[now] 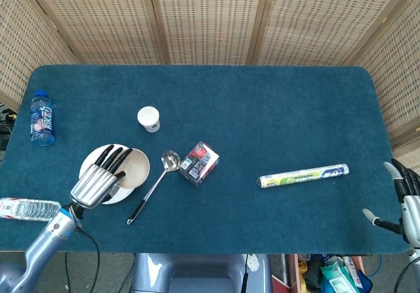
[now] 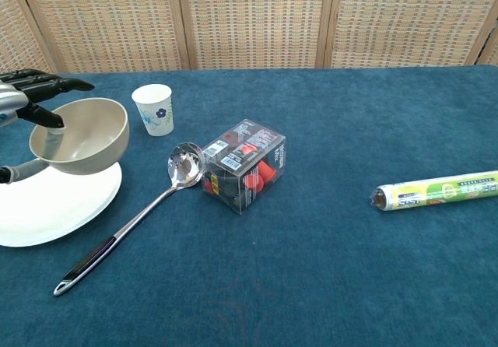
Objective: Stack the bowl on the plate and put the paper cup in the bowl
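My left hand (image 1: 98,179) (image 2: 23,90) grips the beige bowl (image 1: 132,169) (image 2: 82,134) by its rim and holds it just above the white plate (image 1: 89,161) (image 2: 54,207) at the left of the table. The bowl hangs over the plate's right half, slightly tilted. Beyond the plate stands the white paper cup (image 1: 149,118) (image 2: 154,108), upright and untouched. My right hand (image 1: 403,198) rests off the table's right edge, fingers apart and holding nothing.
A metal ladle (image 1: 154,183) (image 2: 132,221) lies diagonally right of the plate. A clear box with red contents (image 1: 199,162) (image 2: 245,163) sits mid-table, a foil roll (image 1: 304,175) (image 2: 436,190) to the right. Two water bottles (image 1: 41,116) (image 1: 29,209) lie at the left edge.
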